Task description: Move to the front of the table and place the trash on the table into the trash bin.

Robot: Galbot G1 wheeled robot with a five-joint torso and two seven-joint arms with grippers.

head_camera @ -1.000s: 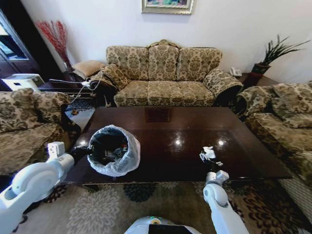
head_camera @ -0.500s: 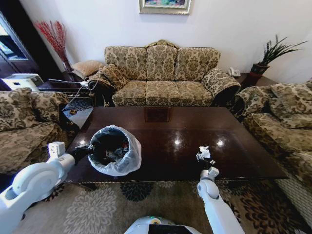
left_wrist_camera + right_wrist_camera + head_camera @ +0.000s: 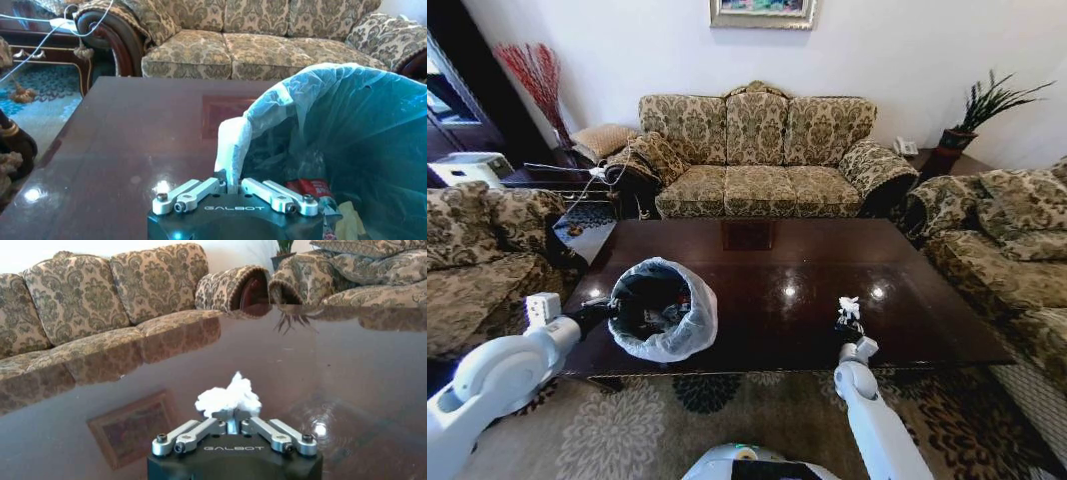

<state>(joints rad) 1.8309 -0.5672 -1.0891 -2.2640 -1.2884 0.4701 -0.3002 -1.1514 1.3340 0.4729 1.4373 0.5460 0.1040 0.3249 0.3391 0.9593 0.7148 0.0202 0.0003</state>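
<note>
The bench sits a touch further left in my head view than a moment ago; my head has shifted, not the furniture. The trash bin stands on the bench's near left corner, bag folded over its rim, litter inside. My left tool is pinched shut on the bin's bag rim at its left side. My right tool, over the bench's near right edge, is closed on the crumpled white tissue; it was open before.
</note>
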